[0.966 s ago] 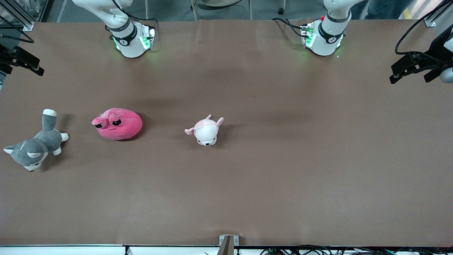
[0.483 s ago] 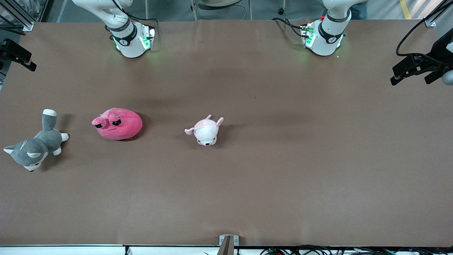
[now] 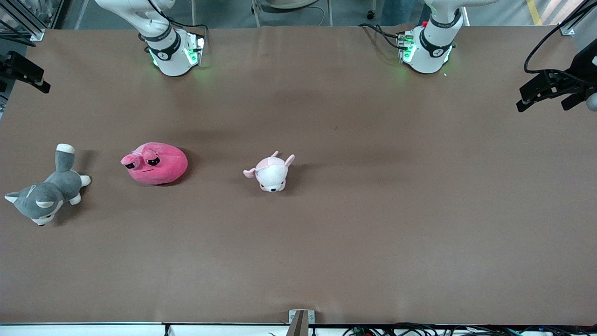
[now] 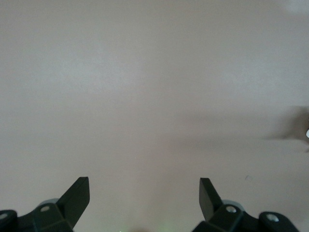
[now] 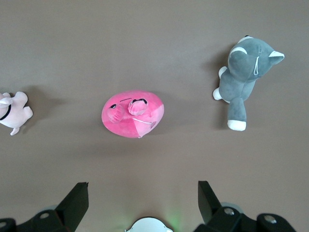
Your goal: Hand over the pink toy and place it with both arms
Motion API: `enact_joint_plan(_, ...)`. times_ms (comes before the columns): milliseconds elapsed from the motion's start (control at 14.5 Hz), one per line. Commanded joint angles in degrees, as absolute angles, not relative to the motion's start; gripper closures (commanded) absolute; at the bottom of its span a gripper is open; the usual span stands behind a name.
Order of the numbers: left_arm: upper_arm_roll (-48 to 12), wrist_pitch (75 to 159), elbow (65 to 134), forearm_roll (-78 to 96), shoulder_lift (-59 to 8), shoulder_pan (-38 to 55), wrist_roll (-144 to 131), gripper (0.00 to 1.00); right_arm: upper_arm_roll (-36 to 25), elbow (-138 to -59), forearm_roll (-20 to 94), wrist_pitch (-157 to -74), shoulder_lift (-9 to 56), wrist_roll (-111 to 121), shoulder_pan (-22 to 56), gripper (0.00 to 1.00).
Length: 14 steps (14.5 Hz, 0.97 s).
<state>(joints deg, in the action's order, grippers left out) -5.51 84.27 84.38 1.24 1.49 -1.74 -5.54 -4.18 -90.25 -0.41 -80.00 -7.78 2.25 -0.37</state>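
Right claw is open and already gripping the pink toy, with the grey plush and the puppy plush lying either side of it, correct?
Not gripping. The right wrist view shows the right claw open in the air above the pink toy, which lies untouched on the table between the grey plush and puppy plush.

Words on the three soft plush toys: none.
Words on the brown table cover: none.
Marks on the black bands of the white robot arm bases: too small to read.
Numbers or signs: none to read.
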Motion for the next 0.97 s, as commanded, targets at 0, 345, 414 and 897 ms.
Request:
enact_joint_plan(0, -4.83, 83.76, 83.41, 1.05, 1.32, -1.05, -4.75, 0.00, -3.87, -89.21, 1.23, -78.93, -7.38, 3.07, -1.23, 0.00)
enact_joint_plan(345, -4.83, 83.76, 83.41, 1.05, 1.32, -0.70, -4.75, 0.00, -3.87, -86.49, 1.32, -78.93, -5.19, 3.34, -1.32, 0.00)
enact_joint_plan(414, -4.83, 83.85, 83.32, 1.05, 1.32, -0.70, -4.75, 0.00, -3.87, -86.40, 1.32, -79.01, -5.19, 3.34, -1.23, 0.00)
enact_joint_plan(897, -4.83, 83.94, 83.32, 1.14, 1.49, -1.14, -4.75, 0.00, -3.96, -86.92, 1.58, -78.22, -5.27, 3.95, -1.14, 0.00)
